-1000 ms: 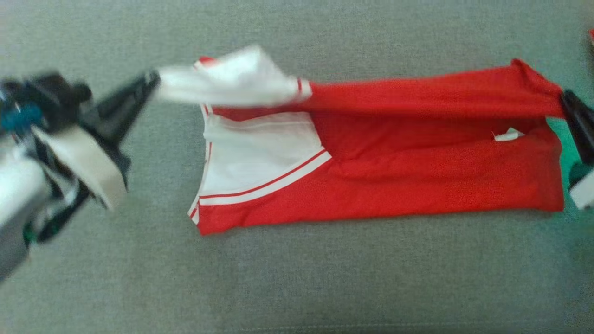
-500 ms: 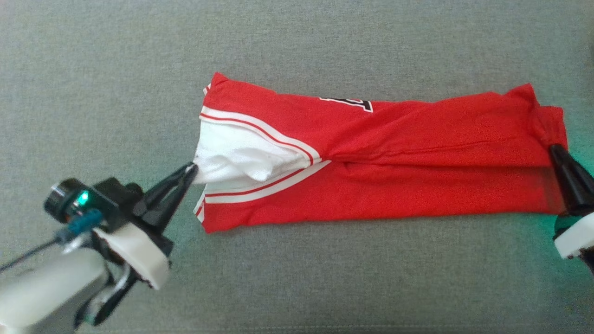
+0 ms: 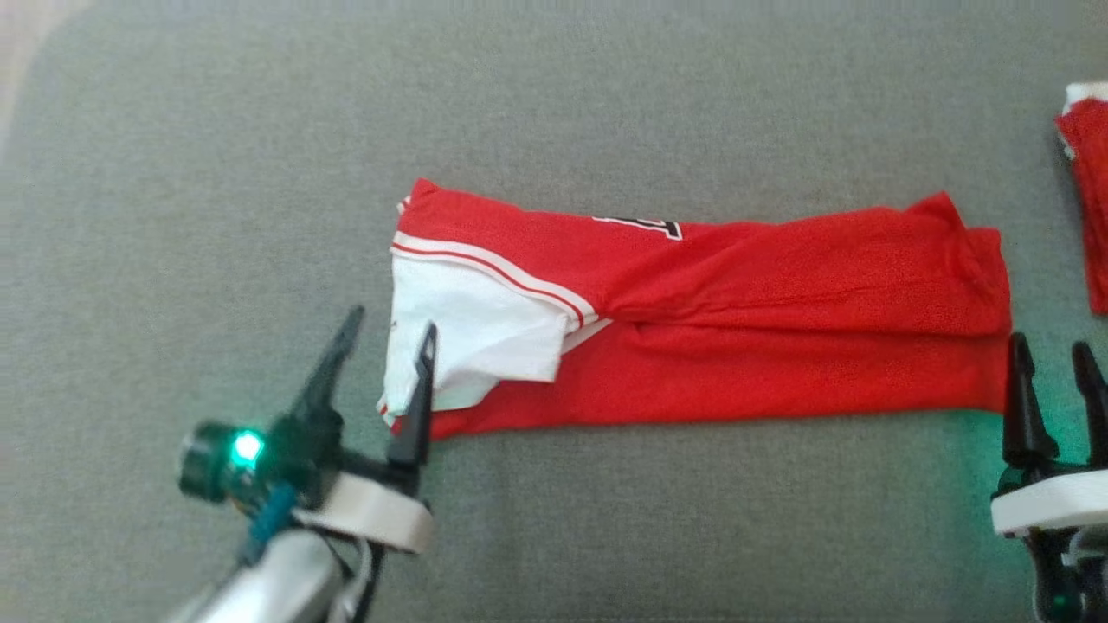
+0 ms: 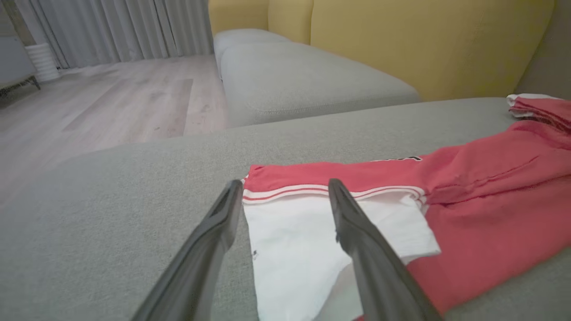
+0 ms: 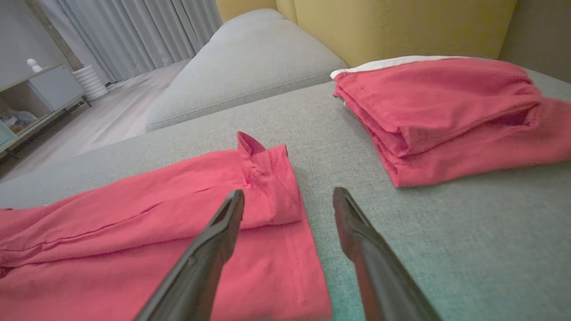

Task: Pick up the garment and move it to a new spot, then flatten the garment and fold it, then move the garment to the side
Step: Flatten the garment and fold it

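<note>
Head view: the garment [image 3: 692,329], red with a white end panel, lies folded in a long strip across the grey cushion [image 3: 606,536]. The left gripper [image 3: 391,322] straddles the edge of the white end, and the right gripper [image 3: 1051,344] stands at the red end. Both have their fingers spread wide and hold nothing. The wrist views add the yellow backrest [image 4: 401,40], wood floor [image 4: 111,102], curtains [image 4: 111,26] and, near the right gripper, a folded red pile [image 5: 437,107].

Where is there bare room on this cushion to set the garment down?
Bare grey fabric cushion lies left of the red-and-white folded jersey and beyond its far edge. Crowded at right: a stack of folded red garments sits there.
</note>
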Motion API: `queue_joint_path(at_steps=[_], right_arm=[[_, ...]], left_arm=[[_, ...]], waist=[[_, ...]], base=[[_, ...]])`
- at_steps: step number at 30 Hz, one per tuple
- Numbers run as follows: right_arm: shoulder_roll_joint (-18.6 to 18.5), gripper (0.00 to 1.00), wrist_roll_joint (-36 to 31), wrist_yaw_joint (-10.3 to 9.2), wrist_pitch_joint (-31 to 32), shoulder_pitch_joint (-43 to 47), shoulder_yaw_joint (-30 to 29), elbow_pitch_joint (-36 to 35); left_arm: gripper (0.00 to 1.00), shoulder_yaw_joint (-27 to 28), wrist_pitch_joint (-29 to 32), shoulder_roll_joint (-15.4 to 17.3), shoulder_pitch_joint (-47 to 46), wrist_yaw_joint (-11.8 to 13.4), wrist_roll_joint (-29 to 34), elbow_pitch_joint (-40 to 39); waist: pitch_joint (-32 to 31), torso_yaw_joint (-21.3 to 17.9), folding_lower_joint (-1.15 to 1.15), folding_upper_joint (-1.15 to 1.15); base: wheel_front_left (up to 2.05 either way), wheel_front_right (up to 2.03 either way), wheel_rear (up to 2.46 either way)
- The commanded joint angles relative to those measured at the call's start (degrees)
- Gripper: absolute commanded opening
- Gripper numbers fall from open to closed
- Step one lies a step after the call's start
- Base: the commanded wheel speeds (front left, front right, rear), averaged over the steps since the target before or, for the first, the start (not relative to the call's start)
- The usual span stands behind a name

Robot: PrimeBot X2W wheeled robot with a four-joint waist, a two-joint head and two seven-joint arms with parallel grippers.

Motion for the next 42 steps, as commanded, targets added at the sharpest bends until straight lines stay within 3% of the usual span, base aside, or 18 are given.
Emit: queue_joint_path(at_steps=[1, 8, 19, 20, 21, 22, 29, 37, 42], right_arm=[[-0.39, 1.00, -0.91, -0.04, -0.88, -0.69, -0.31, -0.82], [4.74, 1.00, -3.76, -0.04, 1.16, -5.40, -9.10, 6.06], [9.13, 1.00, -11.32, -0.04, 8.07, -11.97, -18.80, 19.53], [9.62, 0.49, -11.76, -0.04, 8.66, -12.06, -18.42, 19.93], [10.05, 0.19, -11.77, -0.04, 8.88, -12.10, -17.91, 20.01], [10.34, 0.00, -11.45, -0.04, 8.74, -12.12, -17.22, 19.94], [8.52, 0.00, -9.47, -0.04, 5.88, -11.74, -15.24, 18.06], [-0.43, 0.00, -6.52, -0.04, 9.92, -11.83, -20.37, 10.77], [0.62, 0.00, -1.26, -0.04, 15.02, -12.42, -20.59, 2.05]], left_arm=[[1.00, 3.99, -0.53, -0.09, 1.25, 0.45, 2.33, -1.67], [1.00, 13.32, -0.54, -10.29, 11.19, -0.15, 14.93, -3.74], [1.00, 21.43, -0.54, -18.29, 16.66, -7.54, 24.91, -2.94], [1.00, 22.17, -0.54, -18.70, 16.96, -8.06, 25.42, -2.88], [1.00, 22.86, -0.54, -19.07, 17.24, -8.55, 25.89, -2.85], [1.00, 23.53, -0.54, -19.43, 17.54, -9.08, 26.33, -2.77], [1.00, 27.57, -0.54, -21.43, 19.50, -12.23, 28.99, -2.22], [1.00, 30.60, -0.54, -23.04, 20.93, -15.09, 31.27, -1.77], [1.00, 31.76, -0.54, -23.68, 21.68, -16.15, 32.05, -1.35]], waist=[[-1.55, 1.18, 0.01, 0.00], [-2.99, 5.62, 0.01, 0.00], [-2.70, 10.50, 0.01, 0.00], [-2.75, 10.60, 0.01, 0.00], [-2.80, 10.63, 0.01, 0.00], [-2.86, 10.62, 0.01, 0.00], [-4.01, 8.89, 0.01, 0.00], [-4.90, 6.33, 0.01, 0.00], [-5.51, 5.47, 0.01, 0.00]], base=[[0.00, 0.00, 0.00], [0.00, 0.00, 0.00], [0.00, 0.00, 0.00], [0.00, 0.00, 0.00], [0.00, 0.00, 0.00], [0.00, 0.00, 0.00], [0.00, 0.00, 0.00], [0.00, 0.00, 0.00], [0.00, 0.00, 0.00]])
